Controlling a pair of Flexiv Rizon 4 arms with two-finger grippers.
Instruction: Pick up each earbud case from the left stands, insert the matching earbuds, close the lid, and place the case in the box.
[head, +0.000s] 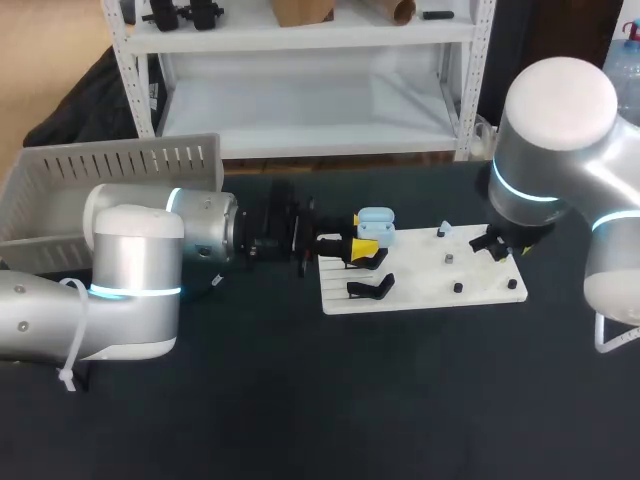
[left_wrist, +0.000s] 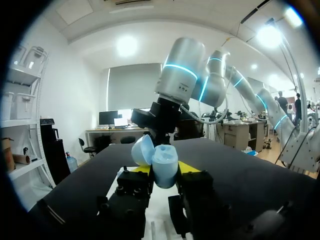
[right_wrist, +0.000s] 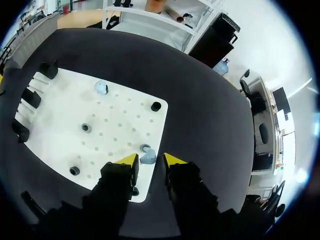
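Left gripper (left_wrist: 164, 168) is clamped on the case (left_wrist: 165, 161), yellow tips pressing it from both sides. We've got the case at the left end of the board (head: 420, 292), near its back corner. It's light blue, and the lid (left_wrist: 142, 150) is flipped open and leaning off to one side. In the head view our left arm comes in low from the left and reaches abt to the middle of the table (head: 300, 410).

Right gripper (right_wrist: 150, 160) hangs over the right end of the board, fingers apart and not pinching anything afaict. One earbud (right_wrist: 148, 159) sits right between the tips, just beside a small round holder near the board's edge. We can't tell if either tip actually touches it. The 2nd earbud (right_wrist: 101, 88) is also light blue. It's further along the board, well apart from the 1st, on a small black peg.

Other stuff on the board: three black stands (right_wrist: 31, 97) in a row along the left edge, plus a few small black pegs (right_wrist: 156, 106) dotted among the holes.

Box (head: 110, 175) is the grey slatted bin at the table's back left, behind our left arm. We can't see what's inside from this angle.
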